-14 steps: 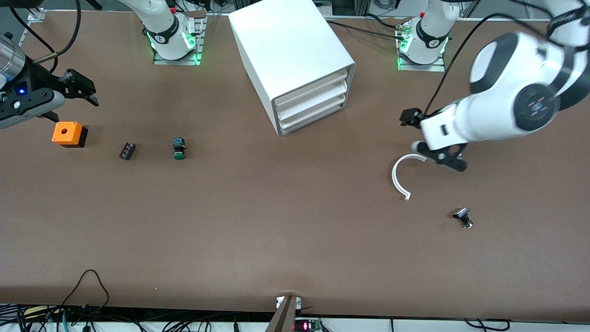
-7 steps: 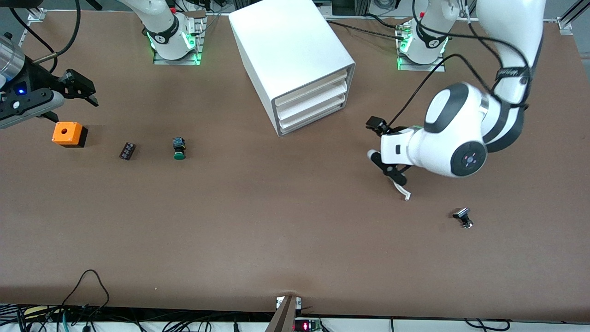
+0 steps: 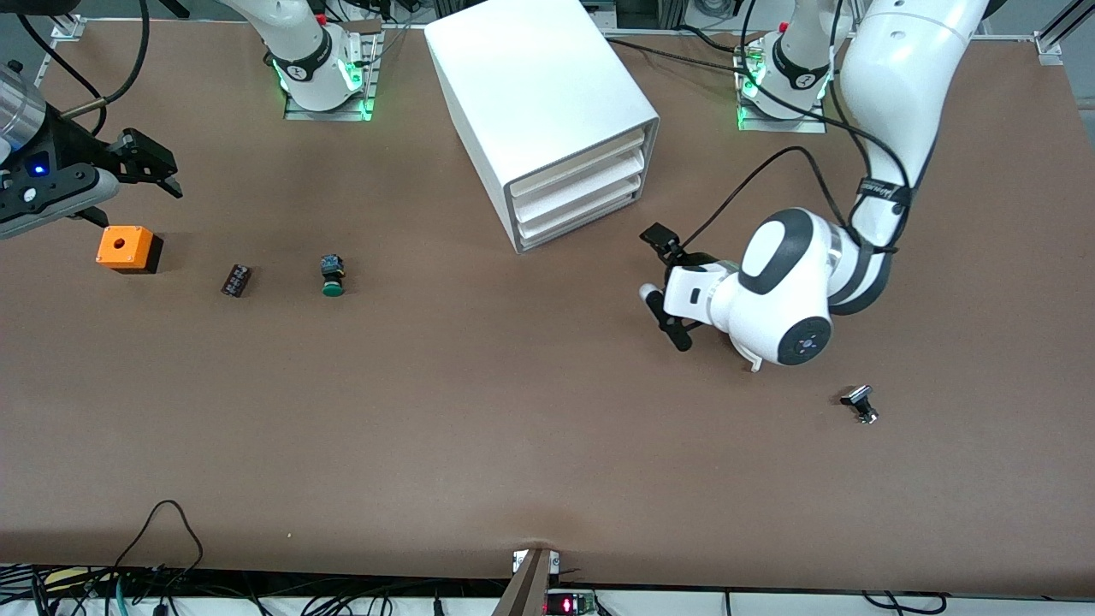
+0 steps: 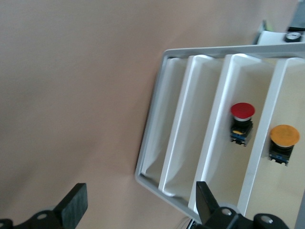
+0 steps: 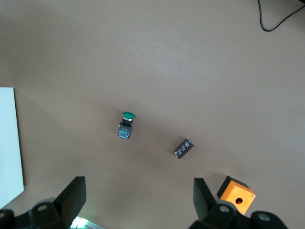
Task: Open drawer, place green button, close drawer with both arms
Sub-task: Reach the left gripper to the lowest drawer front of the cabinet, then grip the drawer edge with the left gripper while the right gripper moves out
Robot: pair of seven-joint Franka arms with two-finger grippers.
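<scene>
The white three-drawer cabinet [image 3: 539, 94] stands at the table's middle, and its lowest drawer [image 3: 580, 224] is shut. In the left wrist view the lowest drawer [image 4: 164, 129] is the tier beside the table top. The green-capped button [image 3: 332, 275] lies on its side on the table toward the right arm's end; it also shows in the right wrist view [image 5: 126, 125]. My left gripper [image 3: 657, 272] is open and empty, above the table just in front of the drawers [image 4: 138, 205]. My right gripper [image 3: 137, 190] waits open and empty above the orange box [image 5: 138, 198].
An orange box with a hole [image 3: 127, 248] and a small dark block [image 3: 236, 280] lie beside the button. A white curved piece [image 3: 754, 364] pokes out under the left arm. A black-capped silver part [image 3: 860, 404] lies nearer the camera. Red-capped [image 4: 242, 112] and yellow-capped [image 4: 283, 136] buttons show in the upper tiers.
My left arm has swung from the left arm's end of the table toward the cabinet front, passing over the white curved piece. The right arm has not moved.
</scene>
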